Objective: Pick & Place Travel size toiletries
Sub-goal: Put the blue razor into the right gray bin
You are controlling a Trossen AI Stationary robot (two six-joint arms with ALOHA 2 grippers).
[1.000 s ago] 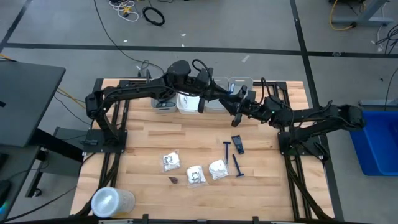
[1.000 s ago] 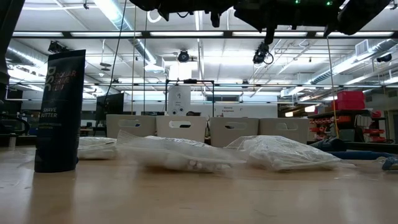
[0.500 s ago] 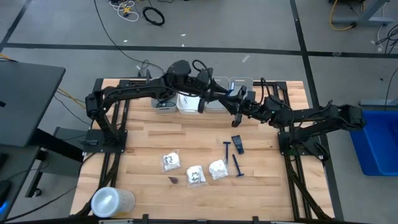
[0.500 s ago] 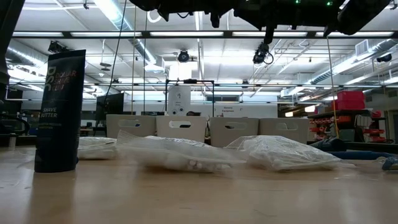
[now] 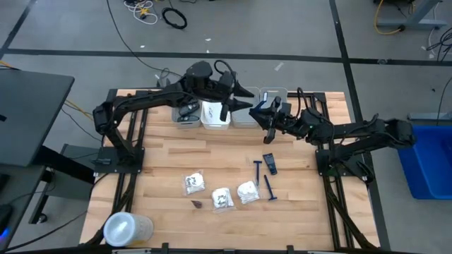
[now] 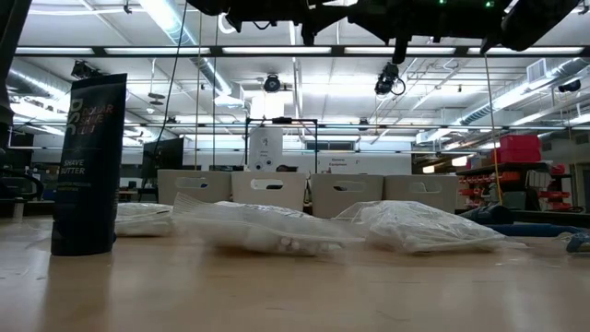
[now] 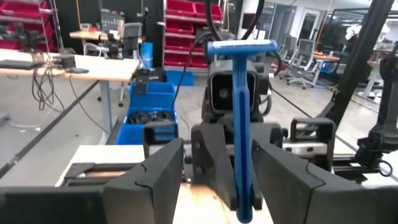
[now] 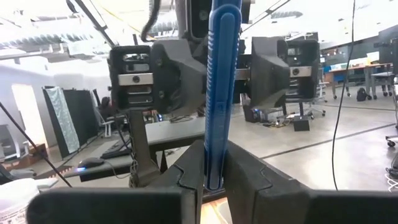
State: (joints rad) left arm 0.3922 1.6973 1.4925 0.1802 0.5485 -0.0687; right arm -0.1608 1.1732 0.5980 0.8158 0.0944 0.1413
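Note:
A blue razor [image 7: 241, 93] stands upright in the air over the table's far middle, head up. My right gripper [image 5: 267, 114] is shut on it. Facing it, my left gripper [image 5: 244, 100] is open, a finger [image 7: 163, 177] on either side of the razor, touching nothing. On the table lie three white packets [image 5: 222, 198], two more blue razors [image 5: 269, 188], a dark case [image 5: 270, 164] and a small dark piece [image 5: 197, 204]. My right gripper pinches the razor's handle [image 8: 214, 171] between its two fingers, low on the handle. The fingers come about level from the table's right side and lie across the handle. The razor is lifted clear and stands upright, its head [image 7: 241, 46] on top.
Grey and white bins [image 5: 215, 114] stand in a row at the far edge, under the grippers. A whitish tub stands at the near left corner. Bare wood lies between the bins and the loose items.
My left gripper has let go of the razor, opened and drawn back toward the table's left and far edge. The razor stays where it was, in my right gripper.

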